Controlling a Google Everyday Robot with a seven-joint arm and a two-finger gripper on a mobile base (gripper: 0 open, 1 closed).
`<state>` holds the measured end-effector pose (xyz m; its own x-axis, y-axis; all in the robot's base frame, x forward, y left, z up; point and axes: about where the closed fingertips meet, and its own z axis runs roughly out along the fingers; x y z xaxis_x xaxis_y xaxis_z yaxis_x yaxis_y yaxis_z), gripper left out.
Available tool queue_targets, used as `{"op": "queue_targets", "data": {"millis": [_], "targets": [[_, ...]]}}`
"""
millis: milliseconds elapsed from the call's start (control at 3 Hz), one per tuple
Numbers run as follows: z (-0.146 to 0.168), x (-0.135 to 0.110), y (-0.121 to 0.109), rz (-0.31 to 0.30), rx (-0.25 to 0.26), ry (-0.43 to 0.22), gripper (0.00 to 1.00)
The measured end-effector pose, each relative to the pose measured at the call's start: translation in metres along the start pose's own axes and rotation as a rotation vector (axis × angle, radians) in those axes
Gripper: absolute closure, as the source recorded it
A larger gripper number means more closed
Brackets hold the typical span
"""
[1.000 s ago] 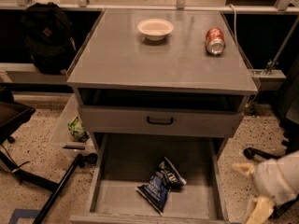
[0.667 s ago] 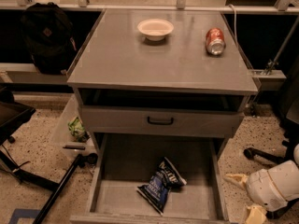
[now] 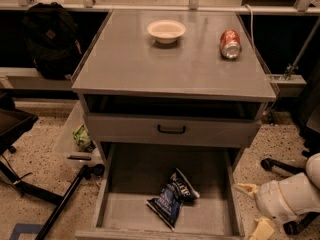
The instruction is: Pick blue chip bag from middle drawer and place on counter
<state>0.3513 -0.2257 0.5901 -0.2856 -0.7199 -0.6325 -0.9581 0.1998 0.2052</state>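
Bag of chips [image 3: 172,198], crinkly dark blue with white lettering, lies in the open grey metal drawer [image 3: 210,213] at bottom centre. Robot's white hand [image 3: 254,209], lower right beside the drawer, is spread wide and empty.

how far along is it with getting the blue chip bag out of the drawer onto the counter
Early. Done: the middle drawer stands open. In hand: nothing; the gripper hangs open at the picture's lower right, outside the drawer, apart from the blue chip bag lying on its floor. Left: reach in, grasp, lift, set it on the counter near the bowl and can.
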Motion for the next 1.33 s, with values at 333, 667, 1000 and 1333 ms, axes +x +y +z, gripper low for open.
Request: {"op": "queue_targets", "data": {"millis": [333, 667, 1000, 1333], "targets": [[0.027, -0.004, -0.025, -0.037, 0.104, 0.011, 0.00], [0.025, -0.004, -0.046, -0.037, 0.184, 0.012, 0.00], [0.025, -0.004, -0.046, -0.037, 0.184, 0.013, 0.00], [0.027, -0.009, -0.080, -0.078, 0.224, 0.100, 0.00]]}}
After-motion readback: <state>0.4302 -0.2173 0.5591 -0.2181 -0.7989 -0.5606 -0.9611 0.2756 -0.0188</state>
